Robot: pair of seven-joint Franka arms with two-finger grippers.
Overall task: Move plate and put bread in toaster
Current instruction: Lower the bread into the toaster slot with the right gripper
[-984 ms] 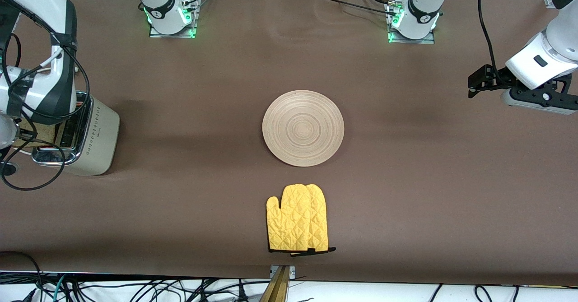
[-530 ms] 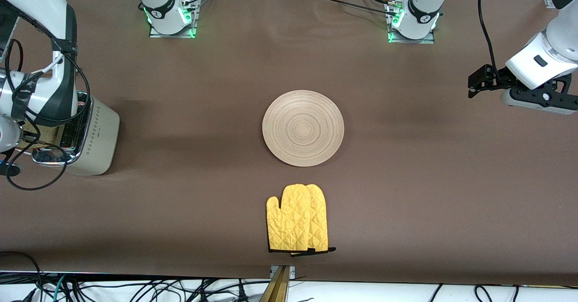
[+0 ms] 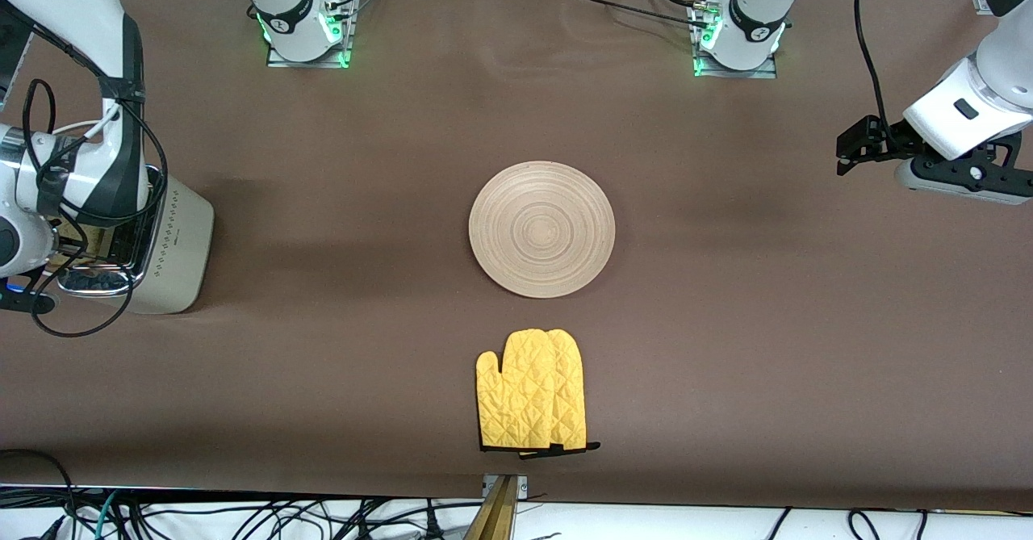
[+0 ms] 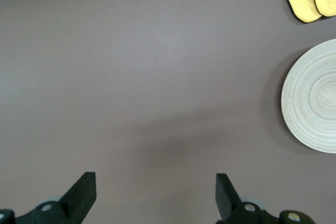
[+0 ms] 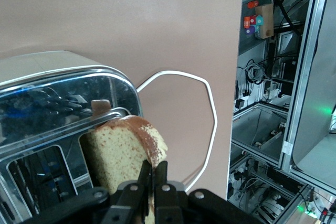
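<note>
The bread (image 5: 123,150), a speckled slice with a dark crust, stands upright in my right gripper (image 5: 154,169), which is shut on its crust edge. It hangs at a slot in the chrome top of the cream toaster (image 5: 52,82), which stands at the right arm's end of the table (image 3: 173,241). How deep the slice sits in the slot is hidden. The round light-wood plate (image 3: 541,229) lies bare at mid-table and also shows in the left wrist view (image 4: 315,103). My left gripper (image 3: 855,148) waits open over the left arm's end of the table, nothing between its fingers (image 4: 156,182).
A yellow quilted oven mitt (image 3: 533,391) lies nearer the front camera than the plate. The toaster's white cord (image 5: 210,108) loops on the cloth beside it, near the table's edge. Black cables hang from the right arm over the toaster.
The right arm's wrist has shifted a little along the toaster's top with the bread still held. The left arm, plate and mitt have not moved.
</note>
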